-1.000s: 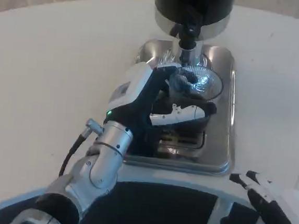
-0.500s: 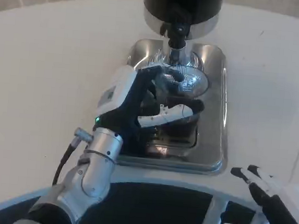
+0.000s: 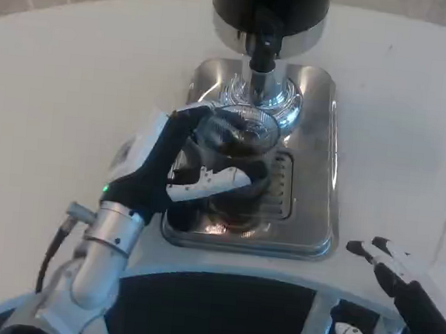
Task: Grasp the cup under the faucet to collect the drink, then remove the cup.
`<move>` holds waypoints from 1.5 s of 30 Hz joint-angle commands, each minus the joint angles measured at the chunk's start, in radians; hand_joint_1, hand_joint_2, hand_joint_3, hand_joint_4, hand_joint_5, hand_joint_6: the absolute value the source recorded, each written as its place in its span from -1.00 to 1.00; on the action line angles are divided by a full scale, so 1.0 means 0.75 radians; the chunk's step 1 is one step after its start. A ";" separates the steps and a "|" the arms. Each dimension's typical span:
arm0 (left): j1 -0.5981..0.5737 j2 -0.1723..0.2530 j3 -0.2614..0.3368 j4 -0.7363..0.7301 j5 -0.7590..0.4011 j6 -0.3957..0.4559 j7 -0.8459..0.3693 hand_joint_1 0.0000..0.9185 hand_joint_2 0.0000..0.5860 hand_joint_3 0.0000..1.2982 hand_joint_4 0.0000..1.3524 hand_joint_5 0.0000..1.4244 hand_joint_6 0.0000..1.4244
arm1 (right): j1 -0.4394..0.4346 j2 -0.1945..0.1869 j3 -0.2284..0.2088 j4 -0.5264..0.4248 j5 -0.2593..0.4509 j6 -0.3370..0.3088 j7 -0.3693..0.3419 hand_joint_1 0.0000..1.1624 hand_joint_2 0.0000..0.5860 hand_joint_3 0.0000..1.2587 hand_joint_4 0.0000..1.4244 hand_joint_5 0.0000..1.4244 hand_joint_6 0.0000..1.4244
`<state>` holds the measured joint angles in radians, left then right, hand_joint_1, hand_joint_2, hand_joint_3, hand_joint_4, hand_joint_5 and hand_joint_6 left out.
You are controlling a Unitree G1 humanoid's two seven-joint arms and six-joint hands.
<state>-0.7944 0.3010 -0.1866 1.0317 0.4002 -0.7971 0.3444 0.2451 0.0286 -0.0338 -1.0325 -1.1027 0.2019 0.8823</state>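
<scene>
A clear glass cup (image 3: 240, 154) with dark drink in it stands over the steel drip tray (image 3: 316, 175), a little toward me and to the left of the faucet (image 3: 262, 55). My left hand (image 3: 174, 169) grips the cup from its left side, thumb across the front. The faucet hangs from the black dispenser (image 3: 268, 3) at the top. My right hand (image 3: 399, 296) waits low at the bottom right edge, fingers apart and holding nothing.
The tray has a slotted grate (image 3: 280, 189) beside the cup. White tabletop (image 3: 64, 106) spreads left and right of the tray. A dark curved edge (image 3: 226, 308) of my body runs along the bottom.
My left hand has drawn the cup back toward me and to the left, out from under the faucet. The camera shifted between the earliest picture and the later ones. My right hand stayed put.
</scene>
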 commanded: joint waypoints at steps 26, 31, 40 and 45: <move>0.474 0.278 0.299 -0.512 -0.249 -0.260 -0.312 0.36 -0.89 0.46 0.66 0.97 0.42 | -0.155 -0.061 0.077 -0.020 -0.050 -0.115 0.047 -0.41 0.63 -0.89 -1.00 -1.00 -1.00; 0.581 0.301 0.347 -0.637 -0.307 -0.263 -0.379 0.35 -0.90 0.46 0.66 0.97 0.43 | -0.174 -0.055 0.106 -0.020 -0.075 -0.158 0.060 -0.41 0.68 -0.91 -1.00 -1.00 -1.00; 0.732 0.324 0.428 -0.825 -0.379 -0.266 -0.473 0.36 -0.92 0.46 0.64 0.97 0.43 | -0.150 -0.001 0.167 -0.020 -0.142 -0.267 0.058 -0.41 0.69 -0.92 -1.00 -1.00 -1.00; 0.792 0.319 0.454 -0.903 -0.401 -0.263 -0.510 0.36 -0.92 0.46 0.64 0.97 0.44 | -0.116 0.044 0.186 -0.020 -0.172 -0.351 0.049 -0.40 0.70 -0.93 -1.00 -1.00 -1.00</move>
<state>-0.2266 0.5345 0.1320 0.4000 0.1408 -0.9685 -0.0304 0.1345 0.0396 0.0976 -1.0326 -1.2202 -0.0226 0.9234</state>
